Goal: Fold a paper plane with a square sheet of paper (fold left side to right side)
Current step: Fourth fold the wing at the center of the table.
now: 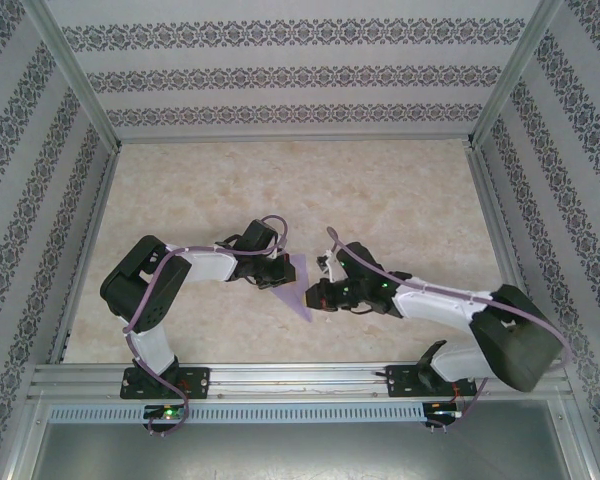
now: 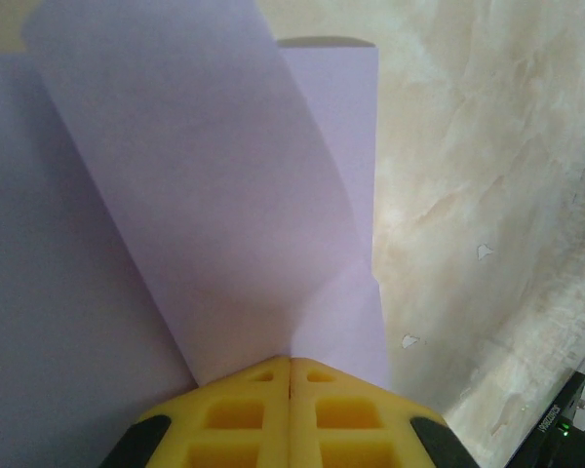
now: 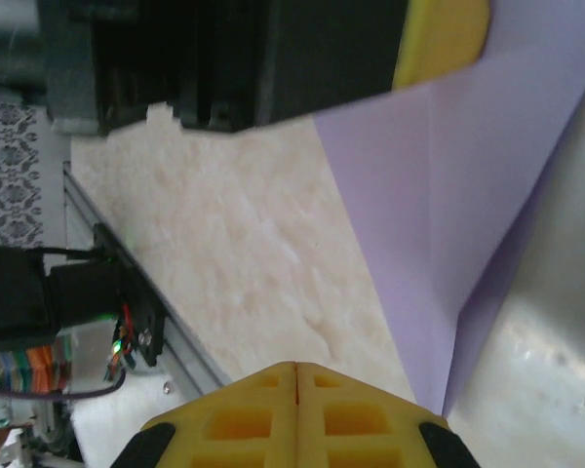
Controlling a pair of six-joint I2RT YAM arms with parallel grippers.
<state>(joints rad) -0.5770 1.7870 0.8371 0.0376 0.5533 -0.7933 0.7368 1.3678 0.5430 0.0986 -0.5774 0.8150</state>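
Note:
The square sheet of paper (image 1: 300, 286) is a lavender pointed shape, partly folded, lying between the two grippers at mid-table. My left gripper (image 1: 283, 272) is at its left edge. In the left wrist view its yellow jaws (image 2: 291, 359) are shut, and a curled flap of the paper (image 2: 205, 195) rises straight from the tips, hiding the table behind. My right gripper (image 1: 317, 297) is shut with nothing in it (image 3: 296, 365), just beside the paper's narrow end (image 3: 439, 244). The left gripper's yellow finger (image 3: 444, 34) sits at the paper's raised far edge.
The marble-patterned table (image 1: 380, 190) is boxed in by patterned walls and aluminium posts. A metal rail (image 1: 300, 378) carrying both arm bases runs along the near edge. The left arm's base and wiring (image 3: 68, 322) lie beyond the rail in the right wrist view.

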